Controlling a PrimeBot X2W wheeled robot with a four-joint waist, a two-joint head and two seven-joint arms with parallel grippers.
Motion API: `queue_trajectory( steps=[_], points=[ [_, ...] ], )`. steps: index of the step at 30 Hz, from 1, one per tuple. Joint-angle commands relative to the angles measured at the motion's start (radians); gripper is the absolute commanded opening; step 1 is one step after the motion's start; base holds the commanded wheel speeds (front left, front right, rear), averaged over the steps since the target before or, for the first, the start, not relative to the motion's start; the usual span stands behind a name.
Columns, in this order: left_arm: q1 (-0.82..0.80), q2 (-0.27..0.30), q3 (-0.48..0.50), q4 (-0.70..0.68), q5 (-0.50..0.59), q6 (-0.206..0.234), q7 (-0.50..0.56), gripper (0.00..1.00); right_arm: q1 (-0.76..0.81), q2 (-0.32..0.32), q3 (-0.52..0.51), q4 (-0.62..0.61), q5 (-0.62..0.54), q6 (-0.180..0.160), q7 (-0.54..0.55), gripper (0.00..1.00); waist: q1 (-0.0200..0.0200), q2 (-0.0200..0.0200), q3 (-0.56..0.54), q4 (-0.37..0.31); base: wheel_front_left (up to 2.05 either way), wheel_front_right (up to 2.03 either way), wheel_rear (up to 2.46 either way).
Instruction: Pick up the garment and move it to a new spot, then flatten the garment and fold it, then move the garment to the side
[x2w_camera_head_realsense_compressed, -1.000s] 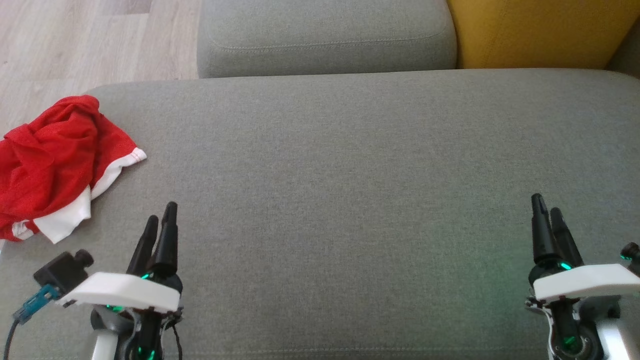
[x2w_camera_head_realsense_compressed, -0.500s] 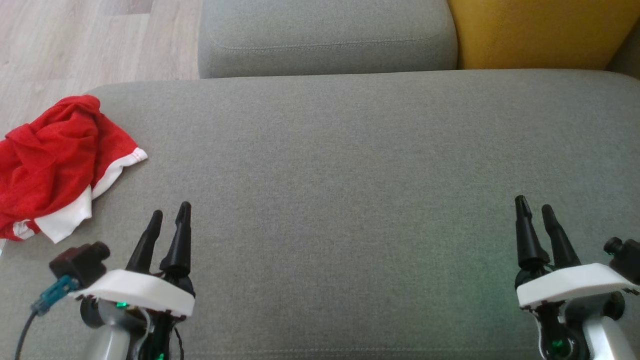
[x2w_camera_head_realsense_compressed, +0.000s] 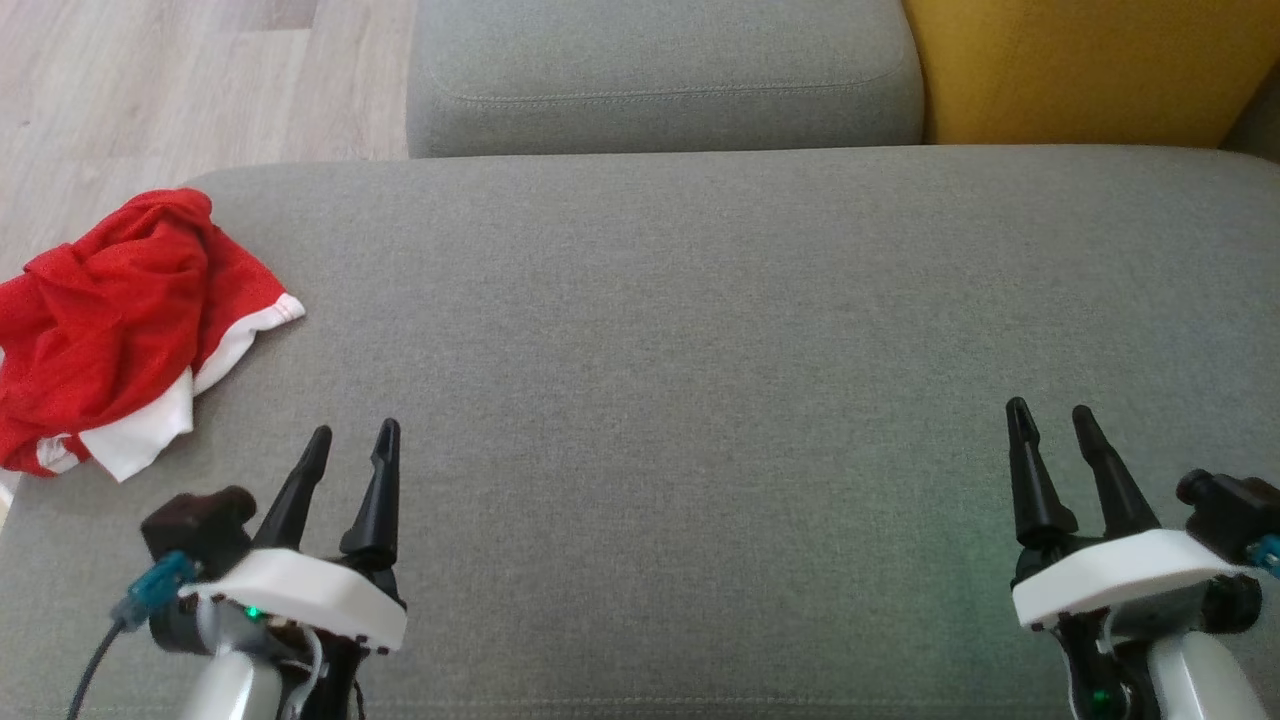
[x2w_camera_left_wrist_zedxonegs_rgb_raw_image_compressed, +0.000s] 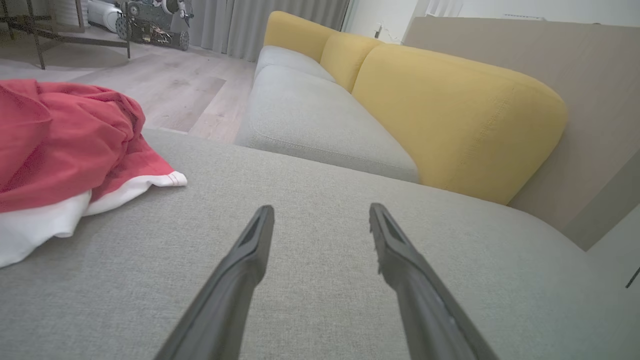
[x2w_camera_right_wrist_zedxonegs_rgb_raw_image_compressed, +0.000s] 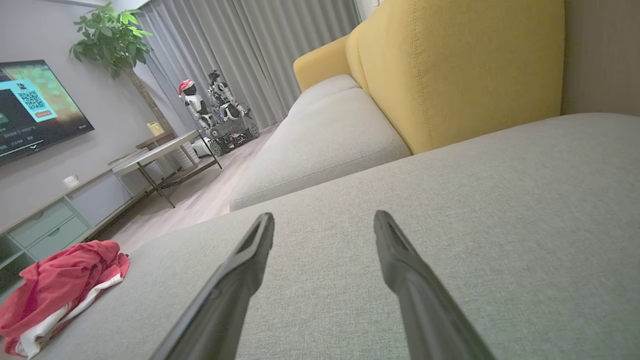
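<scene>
Garment (x2w_camera_head_realsense_compressed: 110, 330), red and white, lies crumpled at the seat cushion's (x2w_camera_head_realsense_compressed: 700, 350) left end, while left claw (x2w_camera_head_realsense_compressed: 355, 430) and right claw (x2w_camera_head_realsense_compressed: 1049, 408) hover over its near edge, both spread apart, empty.

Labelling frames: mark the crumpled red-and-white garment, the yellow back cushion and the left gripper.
crumpled red-and-white garment (x2w_camera_head_realsense_compressed: 110, 320): head view, red folds.
yellow back cushion (x2w_camera_head_realsense_compressed: 1080, 70): head view, front face.
left gripper (x2w_camera_head_realsense_compressed: 356, 428): head view, between fingertips.
</scene>
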Motion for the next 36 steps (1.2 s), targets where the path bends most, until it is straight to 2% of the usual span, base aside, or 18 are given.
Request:
queue_trajectory(
  steps=[1, 16, 36],
  points=[
    [-0.067, 0.026, 0.016, -0.031, 0.033, 0.005, -0.018, 1.0, -0.017, -0.015, 0.016, -0.044, -0.032, -0.001, -0.013, 1.0, 0.0, 0.0, 0.0, 0.001, 0.0, 0.0, 0.0],
    [-0.075, 0.047, -0.031, -0.004, 0.191, 0.023, -0.063, 1.0, -0.002, -0.007, 0.017, -0.073, -0.204, -0.001, -0.025, 1.0, 0.0, 0.0, -0.005, 0.005, 0.0, 0.0, 0.0],
    [-0.084, 0.047, -0.044, 0.057, 0.347, 0.039, -0.122, 1.0, 0.013, 0.028, -0.016, -0.075, -0.339, -0.001, -0.044, 1.0, 0.0, 0.0, -0.016, 0.012, 0.0, 0.0, 0.0]
  ],
)
